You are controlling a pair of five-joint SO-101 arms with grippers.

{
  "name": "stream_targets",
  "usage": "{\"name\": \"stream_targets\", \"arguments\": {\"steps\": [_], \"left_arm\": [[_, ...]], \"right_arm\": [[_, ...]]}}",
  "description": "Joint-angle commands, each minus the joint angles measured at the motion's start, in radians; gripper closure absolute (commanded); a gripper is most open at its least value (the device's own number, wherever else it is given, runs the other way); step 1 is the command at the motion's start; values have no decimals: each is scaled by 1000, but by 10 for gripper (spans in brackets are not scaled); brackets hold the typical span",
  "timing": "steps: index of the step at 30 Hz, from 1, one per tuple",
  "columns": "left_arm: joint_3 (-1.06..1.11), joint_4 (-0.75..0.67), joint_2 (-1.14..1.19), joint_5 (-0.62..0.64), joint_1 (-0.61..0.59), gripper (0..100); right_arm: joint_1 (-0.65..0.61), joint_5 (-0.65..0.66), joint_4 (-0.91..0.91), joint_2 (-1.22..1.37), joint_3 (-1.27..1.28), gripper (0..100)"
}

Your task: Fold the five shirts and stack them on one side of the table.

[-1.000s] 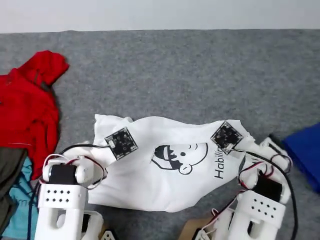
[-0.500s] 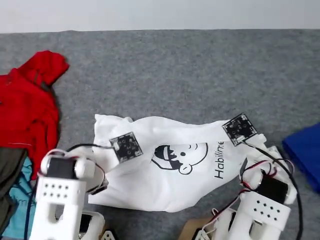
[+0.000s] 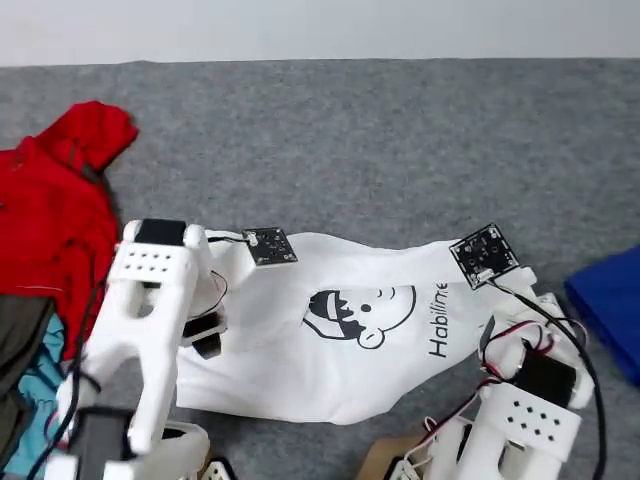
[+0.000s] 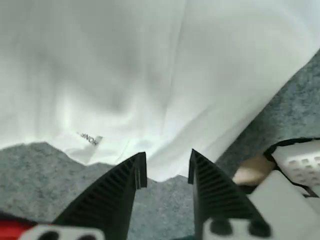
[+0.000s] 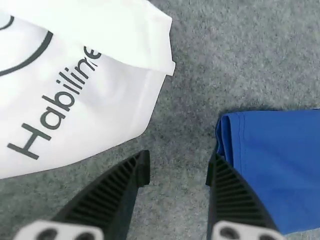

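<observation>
A white shirt (image 3: 300, 370) with a printed cartoon face and lettering is spread, partly rumpled, on the near middle of the grey surface (image 3: 380, 140), between the two arms. The left arm (image 3: 150, 290) is raised over the shirt's left edge. In its wrist view the left pincer (image 4: 167, 160) is seen with its fingers apart, and the white hem and a strip of bare grey surface are visible in the gap beneath them; whether the fingertips touch the cloth cannot be told. A small sewn label (image 4: 90, 139) is seen at the shirt's edge nearby. The right arm (image 3: 525, 400) is placed at the shirt's right end. The right pincer (image 5: 178, 165) is likewise held apart, nothing being gripped, above the bare grey strip that separates the white shirt's lettered corner from a blue shirt (image 3: 610, 300). The blue shirt is laid at the right edge of the surface, near the white one but not touching it. A red garment (image 3: 50, 220) is bunched at the left edge, well apart from the blue one. Just below it a dark garment (image 3: 20, 340) and a teal one (image 3: 40, 365) are piled, partly overlapped by the red cloth and partly hidden behind the left arm.
</observation>
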Motion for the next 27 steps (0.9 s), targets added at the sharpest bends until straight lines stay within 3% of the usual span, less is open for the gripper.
{"name": "stream_targets", "arguments": {"steps": [1,13,27], "left_arm": [[-33,-72,78,-25,5,852],[-38,-213,278,-43,3,852],[-88,-281,282,-12,6,888]], "right_arm": [[12,-9,4,-19,-52,800],[12,-9,4,-19,-52,800],[12,-9,4,-19,-52,800]]}}
